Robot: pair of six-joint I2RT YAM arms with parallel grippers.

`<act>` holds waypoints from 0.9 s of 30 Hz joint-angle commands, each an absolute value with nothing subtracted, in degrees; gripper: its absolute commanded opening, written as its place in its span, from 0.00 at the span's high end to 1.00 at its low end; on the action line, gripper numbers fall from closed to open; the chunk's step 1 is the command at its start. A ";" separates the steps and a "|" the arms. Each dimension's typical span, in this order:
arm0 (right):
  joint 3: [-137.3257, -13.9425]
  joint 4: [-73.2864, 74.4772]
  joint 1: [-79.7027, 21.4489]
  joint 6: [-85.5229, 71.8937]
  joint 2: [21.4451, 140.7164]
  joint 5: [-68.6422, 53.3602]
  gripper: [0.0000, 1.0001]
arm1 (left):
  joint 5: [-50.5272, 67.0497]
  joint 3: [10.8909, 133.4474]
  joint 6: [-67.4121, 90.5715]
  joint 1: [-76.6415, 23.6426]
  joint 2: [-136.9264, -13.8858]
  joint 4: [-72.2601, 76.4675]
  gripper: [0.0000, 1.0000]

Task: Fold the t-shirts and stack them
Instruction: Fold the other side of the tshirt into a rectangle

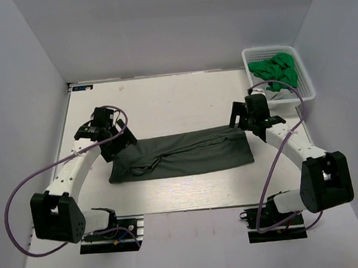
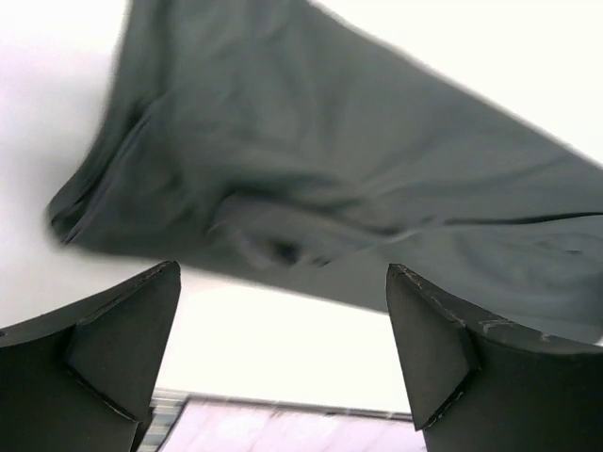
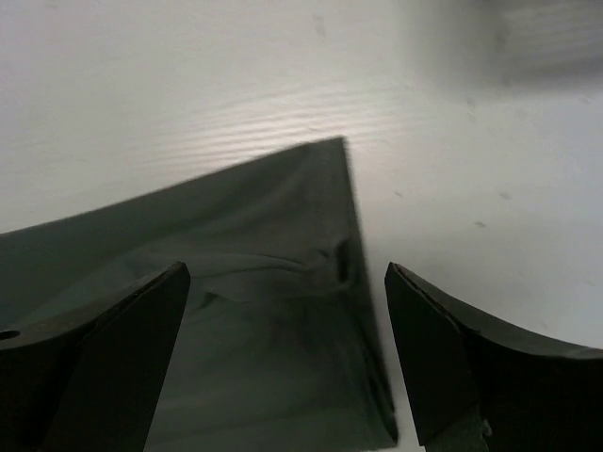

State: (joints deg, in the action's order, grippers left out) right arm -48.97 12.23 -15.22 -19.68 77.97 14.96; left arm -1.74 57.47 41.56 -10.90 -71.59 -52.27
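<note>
The charcoal grey t-shirt (image 1: 180,154) lies flat across the middle of the table (image 1: 164,98), folded lengthwise into a long band running from my left arm to my right. The green t-shirts (image 1: 276,70) sit bundled in the white lattice basket (image 1: 306,92) at the far right corner, well apart from it.

I judge I am partway through the first shirt: the long fold is made, the crosswise fold is not yet done. The left end effector (image 1: 119,143) hangs over the band's left end, fingers spread with nothing between them. The right end effector (image 1: 252,123) is likewise spread above the right end. Next I would need to pinch all layers at one end and carry it over the other, keeping the edges aligned.

The overhead view gives me the whole band and the basket. Both it and the left wrist view show the bunched, creased cloth at the left end, and only the right wrist view shows the square corner with a small pucker.
</note>
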 commanded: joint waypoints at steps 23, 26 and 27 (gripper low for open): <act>-48.34 12.58 -16.52 -28.22 91.93 6.62 0.10 | -2.29 53.88 42.80 -10.28 -92.98 -41.31 0.00; -47.29 10.30 -16.70 -26.72 91.67 3.44 0.10 | -2.29 56.51 42.80 -10.28 -95.79 -39.38 0.00; -46.85 10.02 -16.70 -26.46 91.58 1.17 0.10 | -2.29 57.56 42.80 -10.28 -98.41 -39.38 0.00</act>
State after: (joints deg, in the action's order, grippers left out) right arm -49.34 10.13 -16.93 -27.29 91.96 5.65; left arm -1.06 55.57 42.30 -10.46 -94.78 -42.00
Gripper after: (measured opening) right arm 0.904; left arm 0.997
